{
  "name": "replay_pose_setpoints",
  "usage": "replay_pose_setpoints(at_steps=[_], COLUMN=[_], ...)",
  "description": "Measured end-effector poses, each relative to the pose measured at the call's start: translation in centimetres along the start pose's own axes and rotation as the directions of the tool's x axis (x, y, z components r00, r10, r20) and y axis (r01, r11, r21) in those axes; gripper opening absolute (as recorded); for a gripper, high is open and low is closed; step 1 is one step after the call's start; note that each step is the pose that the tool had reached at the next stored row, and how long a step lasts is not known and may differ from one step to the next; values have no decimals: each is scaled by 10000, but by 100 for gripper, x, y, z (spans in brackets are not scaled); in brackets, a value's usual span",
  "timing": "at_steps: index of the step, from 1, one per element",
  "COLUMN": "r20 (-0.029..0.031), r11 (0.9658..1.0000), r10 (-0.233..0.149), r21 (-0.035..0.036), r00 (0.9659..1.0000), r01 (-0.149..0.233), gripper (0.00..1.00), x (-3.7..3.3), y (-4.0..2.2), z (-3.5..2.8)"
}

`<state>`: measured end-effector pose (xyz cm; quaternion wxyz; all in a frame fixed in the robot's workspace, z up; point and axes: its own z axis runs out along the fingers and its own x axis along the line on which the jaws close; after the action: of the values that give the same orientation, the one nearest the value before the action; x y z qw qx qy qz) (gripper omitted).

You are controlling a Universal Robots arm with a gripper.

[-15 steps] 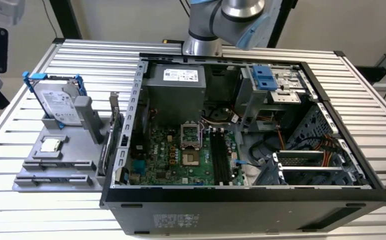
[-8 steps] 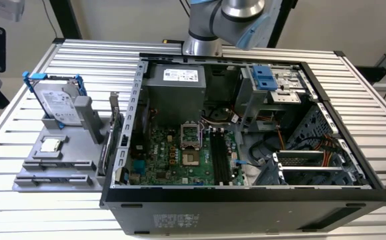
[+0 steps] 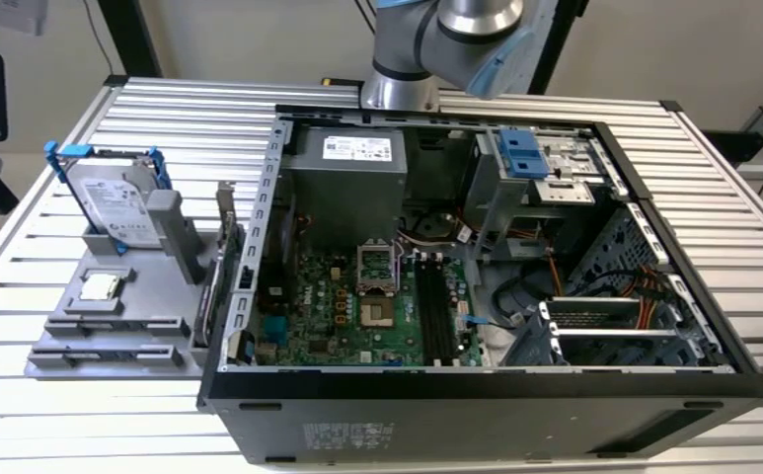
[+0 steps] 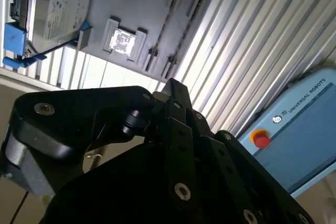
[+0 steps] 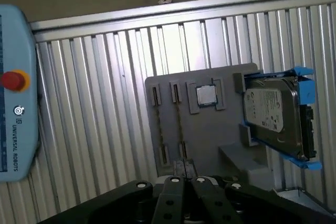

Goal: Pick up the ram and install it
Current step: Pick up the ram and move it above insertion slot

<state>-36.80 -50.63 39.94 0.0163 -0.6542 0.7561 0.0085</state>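
In the exterior view, an opened computer case [image 3: 487,385] lies on the ribbed aluminium bench [image 3: 13,296]. It takes the middle of the bench and the part toward the exterior view's right edge. Inside are the motherboard [image 3: 342,306] and its black memory slots [image 3: 434,306]; whether a stick sits in them I cannot tell. Near the bench edge at the exterior view's left stands a grey holder plate [image 3: 144,296]. It carries a hard drive [image 3: 115,202] with blue brackets, leaning, and a square CPU chip [image 3: 98,286]. The arm [image 3: 447,39] rises at the far edge.

The first wrist view looks down on the plate [image 5: 210,135], the drive [image 5: 273,116] and the chip [image 5: 206,95]. It adds the end effector [image 5: 186,174], hanging above the plate and apart from it, and a light-blue teach pendant [image 5: 16,124] with a red button. Between the end clips of the holder next to the chip runs a thin dark line. This appears to be the ram [image 5: 178,124] standing on its edge, though I am not sure.

The second wrist view shows the end effector [image 4: 172,85] from the side, with the same line [image 4: 164,27], chip [image 4: 123,40], drive [image 4: 63,9] and pendant [image 4: 294,124]. The end effector's fingers are together.
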Motion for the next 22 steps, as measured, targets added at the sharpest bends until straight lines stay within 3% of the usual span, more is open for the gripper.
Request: replay_pose_setpoints(at_steps=[4, 8, 19, 22], r20=[4, 11, 30, 31], r11=[9985, 9937, 9715, 9692], r10=[-549, -1123, -2370, -2460], r21=[-20, -40, -82, -86], r00=[9985, 9937, 9715, 9693], r01=[549, 1123, 2371, 2460], gripper=[0, 0, 0, 0], x=[0, 0, 0, 0], y=[0, 0, 0, 0], z=[0, 0, 0, 0])
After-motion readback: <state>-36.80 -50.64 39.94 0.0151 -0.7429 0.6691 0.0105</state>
